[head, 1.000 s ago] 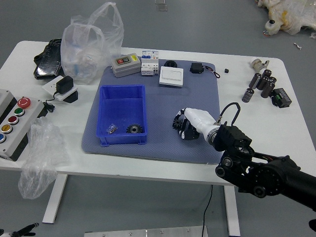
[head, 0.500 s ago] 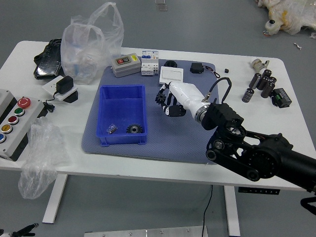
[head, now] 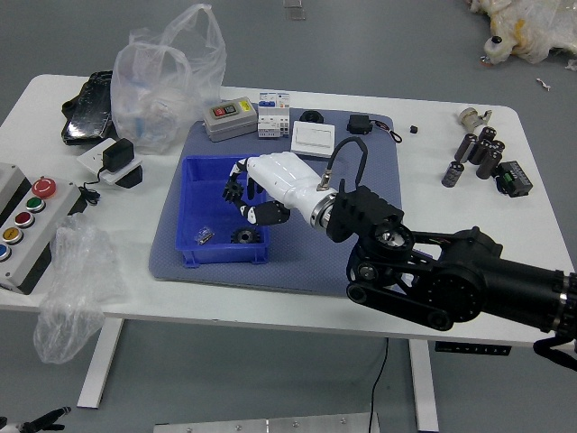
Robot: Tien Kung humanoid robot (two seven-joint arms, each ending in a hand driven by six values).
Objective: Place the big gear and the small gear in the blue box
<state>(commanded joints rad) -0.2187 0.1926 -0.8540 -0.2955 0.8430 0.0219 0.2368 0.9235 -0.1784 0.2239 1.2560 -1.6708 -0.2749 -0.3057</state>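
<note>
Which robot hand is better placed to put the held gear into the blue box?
The right, I'd judge: the right robot hand already holds the gear over the blue box. The left robot hand is down at the picture's lower left corner, well away from it.

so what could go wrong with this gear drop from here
The right robot hand has the held gear only at its fingertips, so it could slip and land crooked. The other gear and a small clear packet lie at the near end of the blue box; a drop that drifts nearer might hit either. The hand also reaches over the box's right wall, so lowering it could bump or shift the box.
</note>
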